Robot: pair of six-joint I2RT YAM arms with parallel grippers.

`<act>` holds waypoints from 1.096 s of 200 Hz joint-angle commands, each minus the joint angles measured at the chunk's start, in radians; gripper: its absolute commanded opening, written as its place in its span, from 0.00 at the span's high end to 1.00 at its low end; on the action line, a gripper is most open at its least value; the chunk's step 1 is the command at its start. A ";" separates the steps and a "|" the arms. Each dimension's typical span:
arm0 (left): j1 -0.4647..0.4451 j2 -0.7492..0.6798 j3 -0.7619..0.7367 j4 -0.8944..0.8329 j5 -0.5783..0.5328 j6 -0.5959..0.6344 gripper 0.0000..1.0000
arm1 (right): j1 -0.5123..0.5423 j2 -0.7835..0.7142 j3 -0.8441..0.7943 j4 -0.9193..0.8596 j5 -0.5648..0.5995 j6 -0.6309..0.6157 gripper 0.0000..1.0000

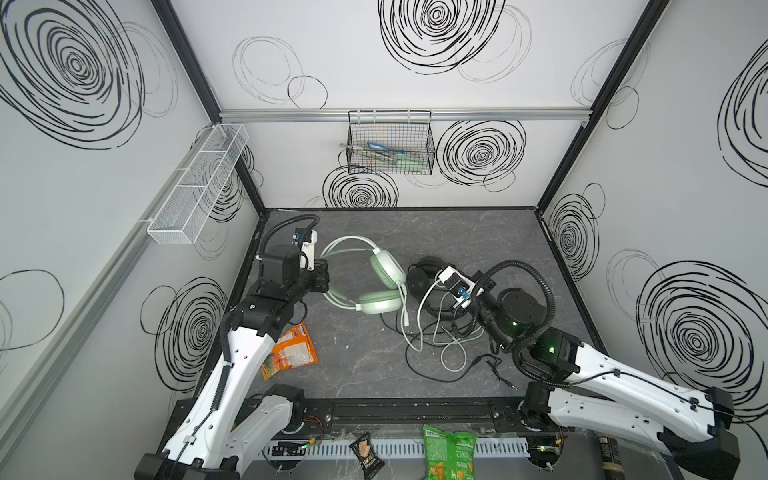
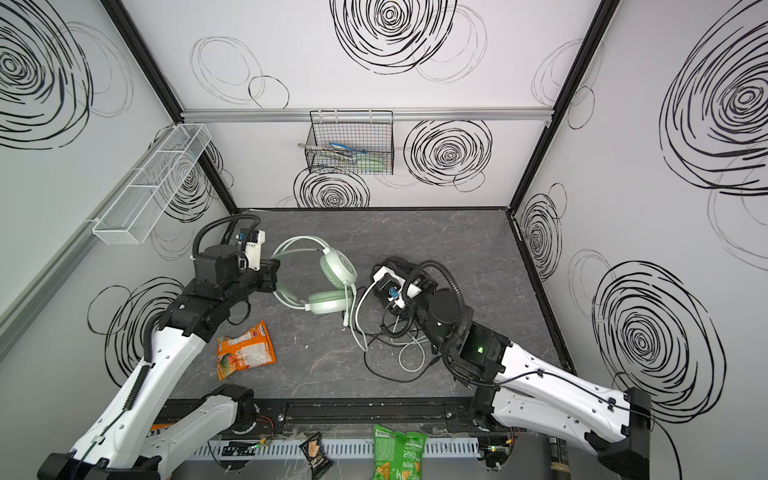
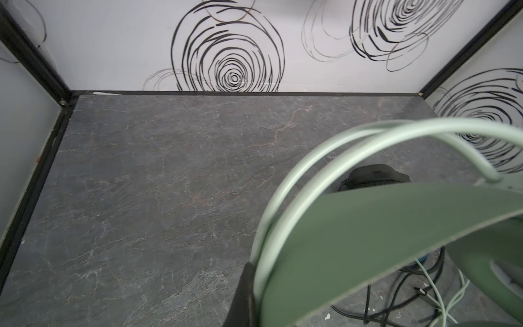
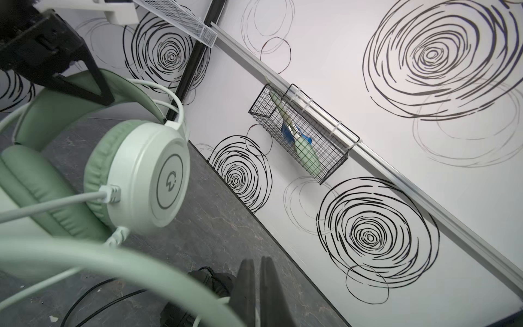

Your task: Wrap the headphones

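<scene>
The mint-green headphones (image 1: 380, 286) (image 2: 332, 286) are held up above the grey tabletop left of centre, one earcup (image 4: 150, 175) turned on edge. My left gripper (image 1: 326, 276) (image 3: 256, 283) is shut on their headband (image 3: 368, 235); only one of its fingers (image 3: 244, 294) shows. The black headphones (image 1: 419, 274) (image 4: 209, 280) lie just to the right, mostly under my right wrist. My right gripper (image 4: 259, 271) is shut, with the white cable (image 1: 422, 316) (image 2: 357, 316) pinched low between its fingers. In both top views its fingertips are hidden by the wrist camera. Loose white and black cable (image 1: 436, 378) lies tangled in front.
An orange snack bag (image 1: 291, 351) lies near the left arm. A green chip bag (image 1: 449, 455) and a small dark packet (image 1: 365, 455) sit beyond the front rail. A black wire basket (image 1: 390, 143) hangs on the back wall, a white mesh basket (image 1: 195, 187) on the left wall.
</scene>
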 commanded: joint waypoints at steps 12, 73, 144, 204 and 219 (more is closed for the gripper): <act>-0.060 -0.034 -0.014 0.157 0.071 0.037 1.00 | 0.023 -0.008 0.049 0.006 -0.084 -0.081 1.00; -0.153 -0.064 -0.033 0.184 0.100 0.104 1.00 | 0.041 0.020 0.111 -0.062 -0.179 -0.115 1.00; -0.196 -0.112 -0.066 0.215 0.148 0.095 1.00 | 0.043 0.022 0.139 -0.098 -0.266 -0.090 1.00; -0.238 -0.130 -0.073 0.188 0.172 0.106 1.00 | 0.042 0.167 0.232 -0.128 -0.092 -0.087 1.00; -0.250 -0.141 -0.078 0.183 0.179 0.107 1.00 | 0.042 0.193 0.237 -0.120 -0.062 -0.085 1.00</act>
